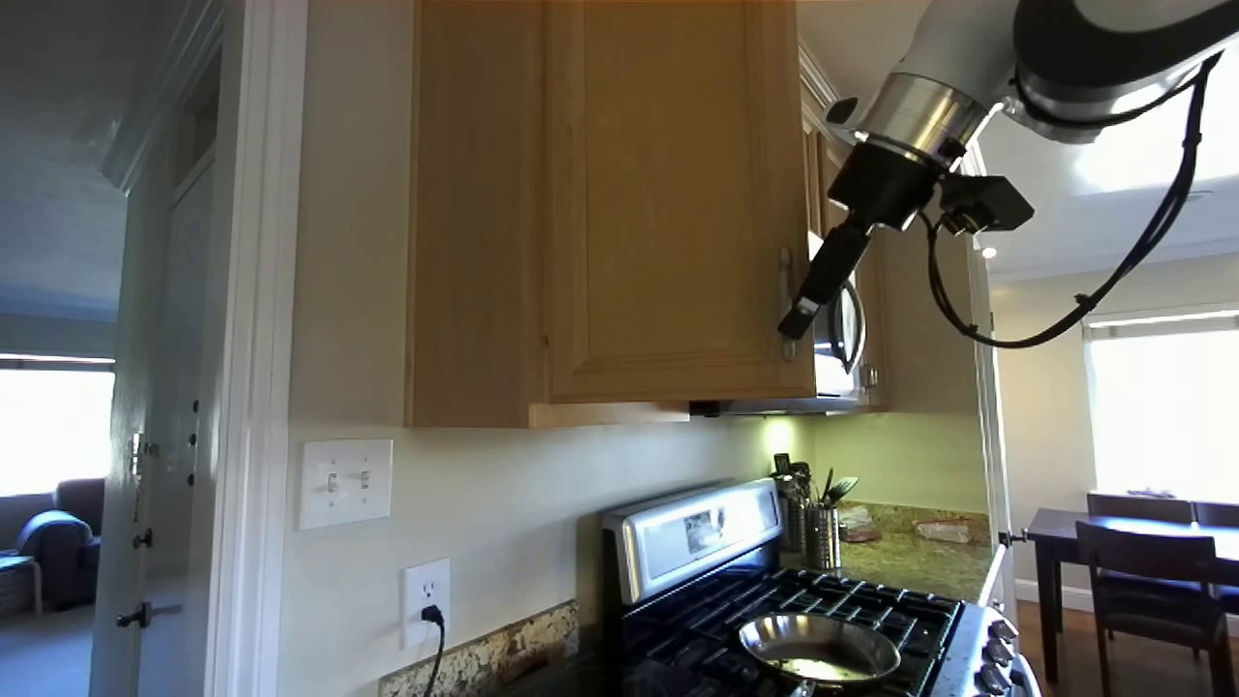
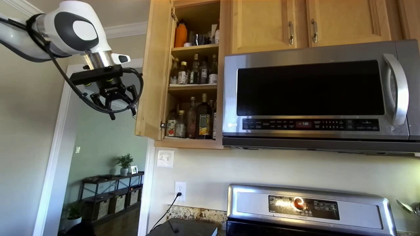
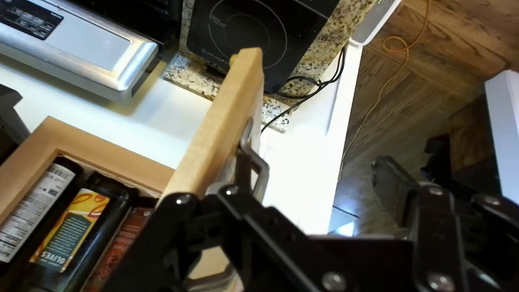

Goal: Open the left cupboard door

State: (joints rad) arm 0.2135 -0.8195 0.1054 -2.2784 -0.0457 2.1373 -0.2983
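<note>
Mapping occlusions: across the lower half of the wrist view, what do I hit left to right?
White-labelled bottle, yellow-labelled bottle, reddish bottle, open cupboard door, its bar handle, gripper finger on the picture's right. The other finger overlaps the door and handle, so left out.
</note>
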